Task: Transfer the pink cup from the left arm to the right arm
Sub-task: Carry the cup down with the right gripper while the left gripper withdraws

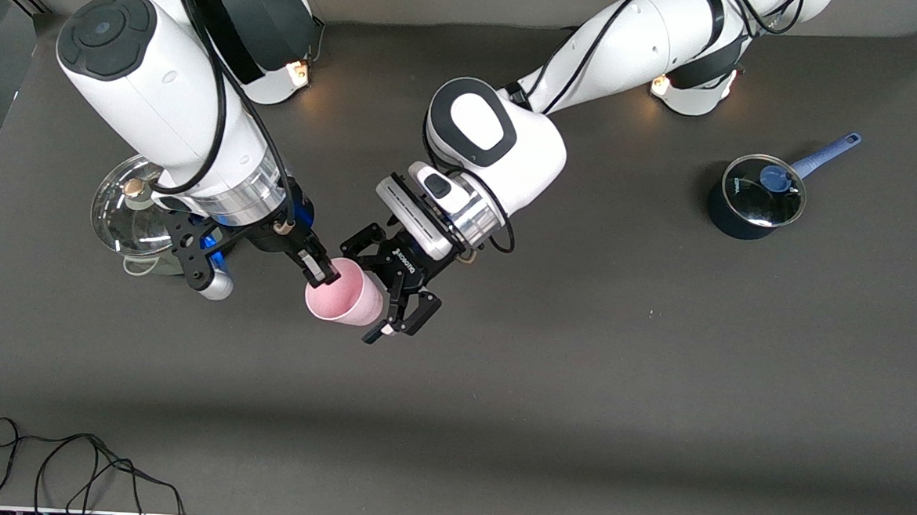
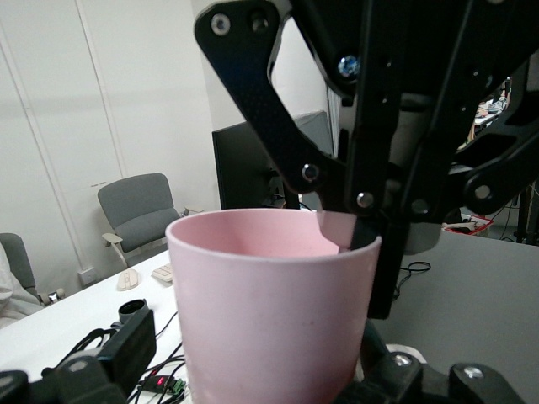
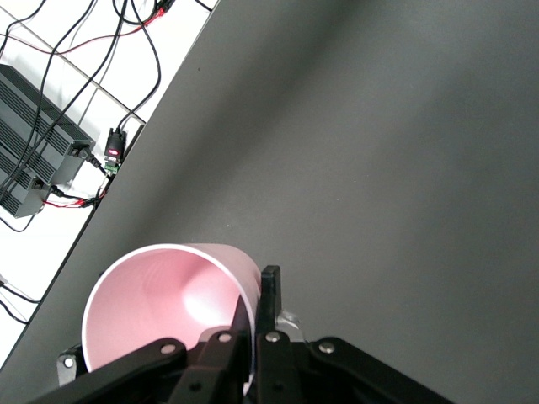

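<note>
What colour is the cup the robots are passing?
Pale pink all over; the pink cup shows best in the left wrist view.

A dark grey surface [image 1: 577, 389] carries everything here. Toward the left arm's end sits a small dark blue saucepan [image 1: 748, 206] with a glass lid [image 1: 764, 192] on top, a blue knob at the lid's centre, and a long blue handle [image 1: 825, 154] pointing away from the front camera. Toward the right arm's end lies a second glass lid [image 1: 125, 209] with a gold-coloured knob, resting on a pale vessel that is largely hidden. A thin black cable [image 1: 63, 464] loops along the surface's edge nearest the front camera.
</note>
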You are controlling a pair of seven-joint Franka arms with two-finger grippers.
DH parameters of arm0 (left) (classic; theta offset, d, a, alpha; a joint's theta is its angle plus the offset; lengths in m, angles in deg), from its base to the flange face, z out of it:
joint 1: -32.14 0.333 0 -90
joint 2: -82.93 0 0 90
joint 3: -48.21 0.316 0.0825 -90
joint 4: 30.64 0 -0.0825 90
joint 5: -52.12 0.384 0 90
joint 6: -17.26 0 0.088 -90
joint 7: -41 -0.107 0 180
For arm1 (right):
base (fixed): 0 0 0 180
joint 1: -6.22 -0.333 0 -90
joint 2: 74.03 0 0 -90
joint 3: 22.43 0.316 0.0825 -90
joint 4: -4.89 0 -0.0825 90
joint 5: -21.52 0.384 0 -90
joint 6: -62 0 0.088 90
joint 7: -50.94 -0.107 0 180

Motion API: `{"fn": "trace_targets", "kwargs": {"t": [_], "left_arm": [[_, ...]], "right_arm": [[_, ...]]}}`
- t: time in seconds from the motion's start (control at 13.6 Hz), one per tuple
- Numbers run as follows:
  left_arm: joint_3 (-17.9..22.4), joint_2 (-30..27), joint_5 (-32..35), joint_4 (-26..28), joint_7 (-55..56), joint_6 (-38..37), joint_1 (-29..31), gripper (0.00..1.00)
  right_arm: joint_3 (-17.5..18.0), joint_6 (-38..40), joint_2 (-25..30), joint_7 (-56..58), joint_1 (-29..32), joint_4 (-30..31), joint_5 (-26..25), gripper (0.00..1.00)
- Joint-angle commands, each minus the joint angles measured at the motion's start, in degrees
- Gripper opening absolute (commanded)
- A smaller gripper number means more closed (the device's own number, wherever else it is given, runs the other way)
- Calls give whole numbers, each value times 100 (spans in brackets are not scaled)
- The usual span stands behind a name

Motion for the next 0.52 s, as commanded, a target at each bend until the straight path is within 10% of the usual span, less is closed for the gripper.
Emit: {"fn": "trace_targets", "kwargs": {"t": [0.0, 0.44], "left_arm": [[85, -243, 188, 166, 89, -35, 277, 100], [14, -1086, 215, 1991, 89, -1333, 1849, 100]], "right_arm": [[-113, 107, -78, 495, 37, -175, -214, 0], [-808, 405, -8, 2260, 396, -158, -416, 0]]}}
